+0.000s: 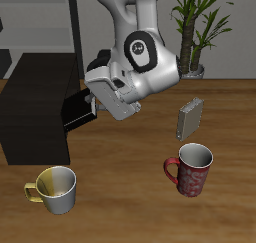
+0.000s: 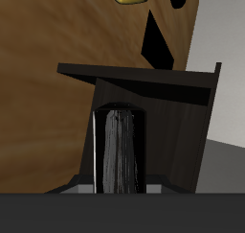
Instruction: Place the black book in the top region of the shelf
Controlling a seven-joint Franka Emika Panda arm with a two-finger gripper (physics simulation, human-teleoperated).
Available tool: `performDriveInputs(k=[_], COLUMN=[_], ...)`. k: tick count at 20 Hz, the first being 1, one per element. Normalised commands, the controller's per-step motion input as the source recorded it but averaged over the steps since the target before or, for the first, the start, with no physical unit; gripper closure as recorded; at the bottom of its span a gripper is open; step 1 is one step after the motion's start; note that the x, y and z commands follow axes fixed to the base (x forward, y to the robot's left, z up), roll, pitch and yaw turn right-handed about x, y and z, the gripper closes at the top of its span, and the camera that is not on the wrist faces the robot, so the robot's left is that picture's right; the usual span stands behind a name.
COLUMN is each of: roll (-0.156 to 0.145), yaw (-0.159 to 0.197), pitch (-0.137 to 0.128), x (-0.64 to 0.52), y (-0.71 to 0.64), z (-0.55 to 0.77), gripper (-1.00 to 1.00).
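Left of centre in the exterior view, the gripper (image 1: 88, 109) is clenched on the black book (image 1: 76, 109), held beside the shelf (image 1: 35, 105); pickup looks done; placing on its top remains.

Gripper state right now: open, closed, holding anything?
Gripper: closed on the thin, flat, all-black book, carrying it off the table beside the low matte black shelf.
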Motion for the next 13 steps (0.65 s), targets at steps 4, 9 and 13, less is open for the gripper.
performDriveInputs(k=[4,9,13], roll=[-0.045,-0.037,-0.032], yaw=[-0.013,-0.017,-0.014], pitch=[0.028,0.028,0.024], x=[0.03,0.03,0.02], y=[-0.24,-0.25,-0.2], z=[-0.07,-0.05,-0.04], gripper=[1.0,1.0,1.0])
